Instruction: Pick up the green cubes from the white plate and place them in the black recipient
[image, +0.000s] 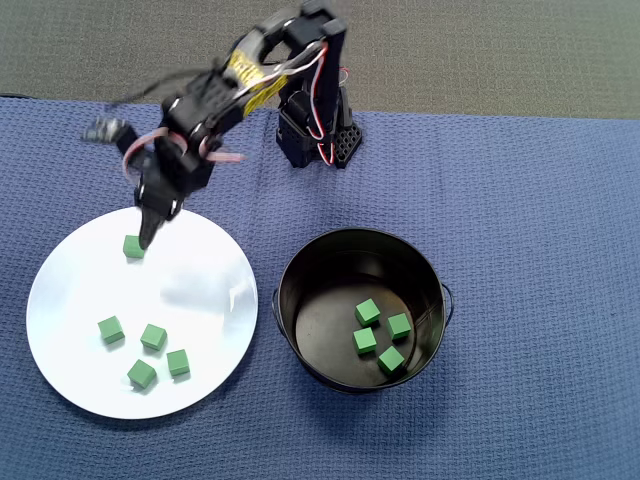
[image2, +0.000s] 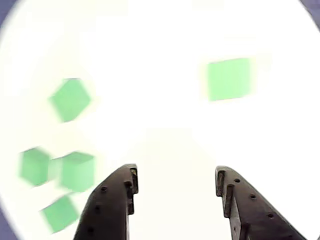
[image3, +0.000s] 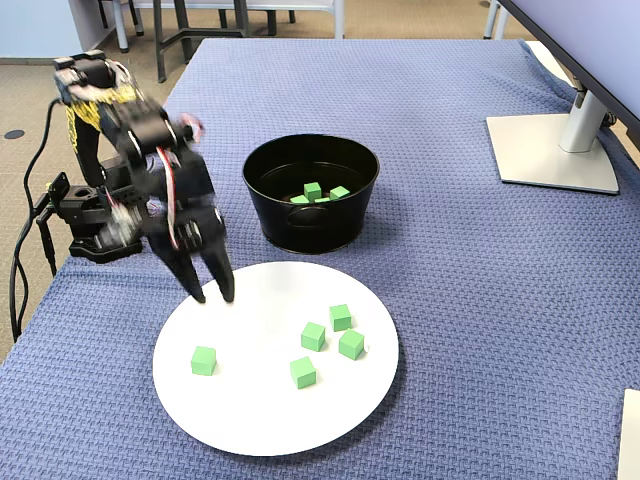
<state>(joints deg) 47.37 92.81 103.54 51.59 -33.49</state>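
The white plate (image: 200, 270) (image3: 260, 400) lies on the blue cloth and holds several green cubes. One cube (image: 134, 246) (image3: 203, 360) (image2: 229, 79) sits apart from a cluster of the others (image: 153, 337) (image3: 314, 336) (image2: 77, 171). My gripper (image: 150, 235) (image3: 213, 297) (image2: 175, 172) hangs open just over the plate's edge on the arm's side, nothing between its fingers. The lone cube is ahead of the jaws and to the right in the wrist view. The black recipient (image: 330, 255) (image3: 310, 230) stands beside the plate with several green cubes (image: 378, 338) inside.
The arm's base (image: 320, 130) stands at the cloth's far edge in the overhead view. A monitor stand (image3: 555, 150) sits at the back right of the fixed view. Blue cloth (image: 540, 300) covers the table to the right of the bucket.
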